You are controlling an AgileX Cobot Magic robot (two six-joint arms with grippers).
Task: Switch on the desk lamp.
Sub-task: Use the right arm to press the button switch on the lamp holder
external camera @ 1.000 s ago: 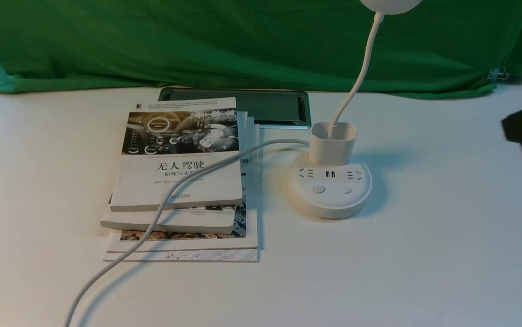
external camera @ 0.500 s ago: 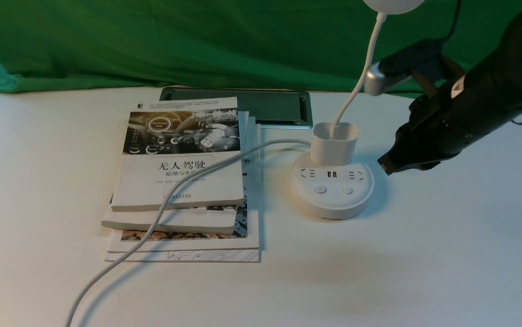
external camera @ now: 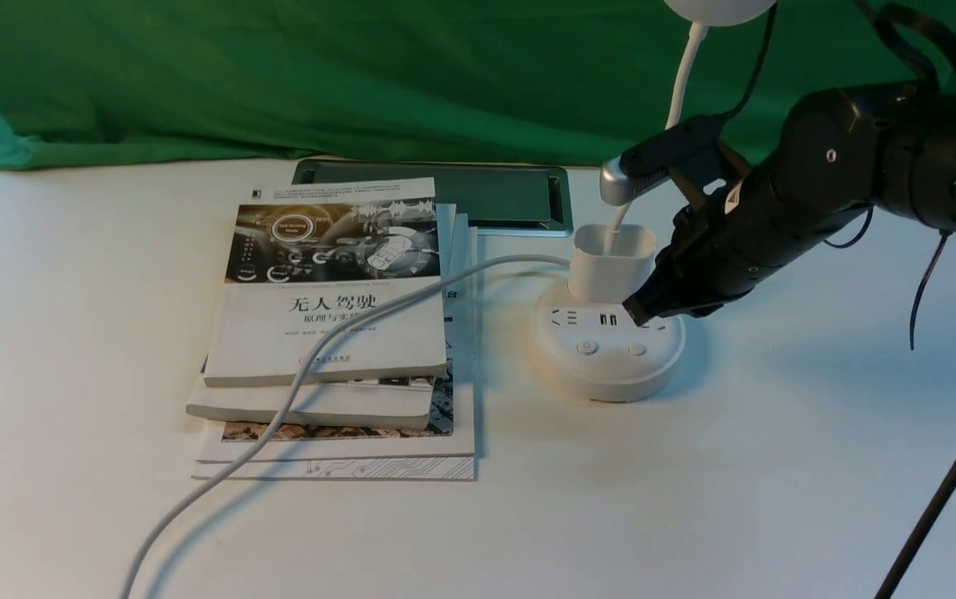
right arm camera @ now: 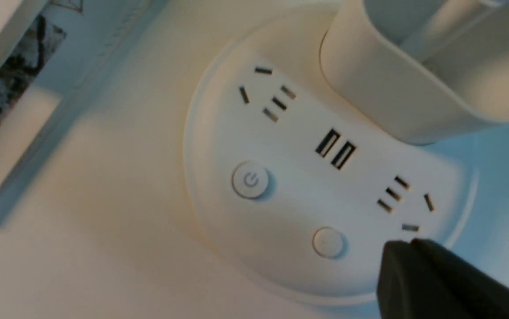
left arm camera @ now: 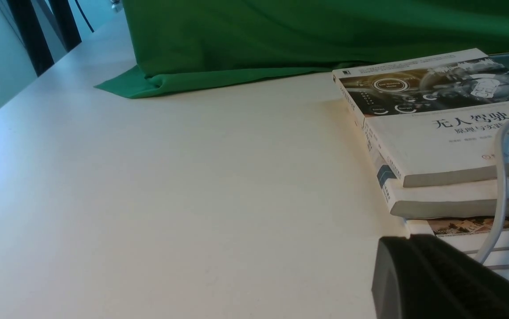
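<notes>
The white desk lamp stands right of the books, with its round base, cup-like holder, thin neck and round head cut off at the top. The base carries a power button and a plain button. My right gripper is shut and empty, its tip hovering over the base's right sockets. In the right wrist view the tip is just beside the plain button, with the power button further off. My left gripper is shut, at the front left edge, away from the books.
A stack of books lies left of the lamp, with the lamp's white cord running across it to the front edge. A dark tray sits behind the books. Green cloth covers the back. The right arm's black cable hangs at the right.
My right arm has swung in from the right edge and moved left and down, so its shut tip now hovers over the lamp base. The lamp and books stay put.
</notes>
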